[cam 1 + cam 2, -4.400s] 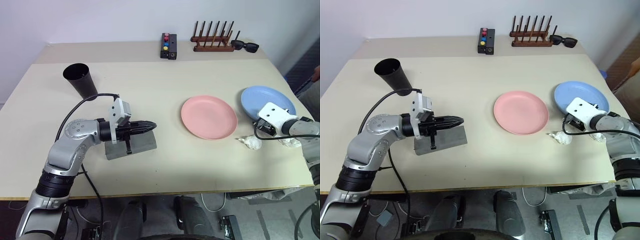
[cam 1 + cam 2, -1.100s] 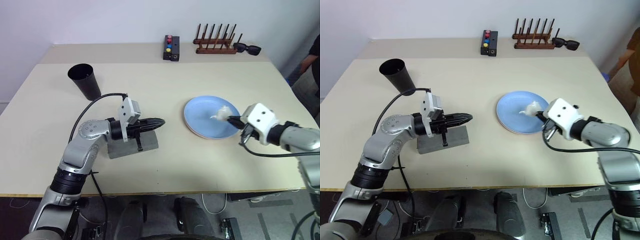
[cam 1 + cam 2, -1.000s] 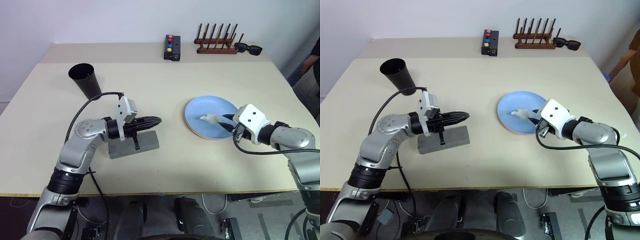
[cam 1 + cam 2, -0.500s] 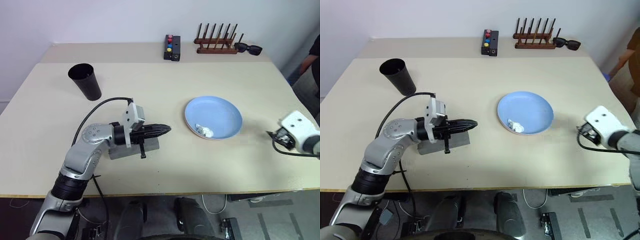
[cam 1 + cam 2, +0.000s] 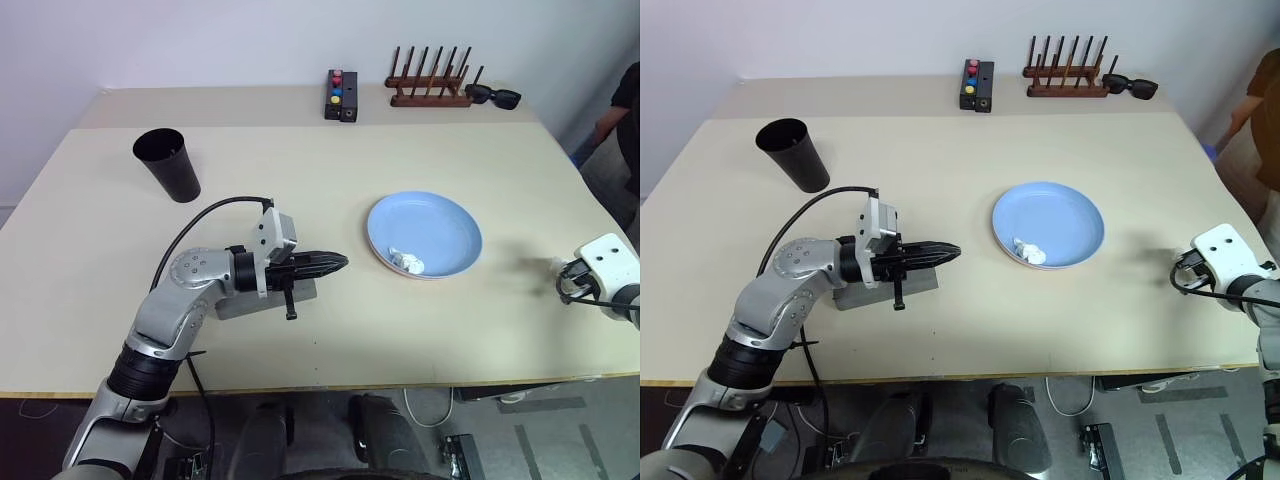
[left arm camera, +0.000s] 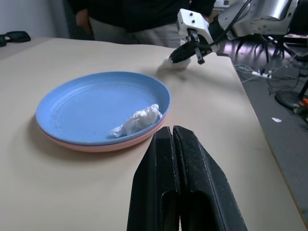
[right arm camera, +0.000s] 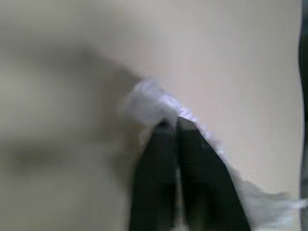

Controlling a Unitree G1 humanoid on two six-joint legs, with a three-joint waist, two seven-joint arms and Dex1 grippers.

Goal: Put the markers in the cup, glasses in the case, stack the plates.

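Already your plates (image 5: 425, 232) sit stacked mid-worktop, blue on top, a pink rim peeking out beneath in the left wrist view, with a crumpled tissue (image 5: 407, 262) lying in the blue one. That stack lies straight ahead of your left gripper (image 5: 336, 263), whose fingers are pressed together and empty above the grey case (image 5: 262, 301). Your right gripper (image 7: 177, 126) is well off by the worktop's right edge, its fingers pinching a second white wad (image 7: 150, 102). The right wrist view shows that pinch; from the head views only a bit of the wad shows. The cup (image 5: 168, 166) stands far left.
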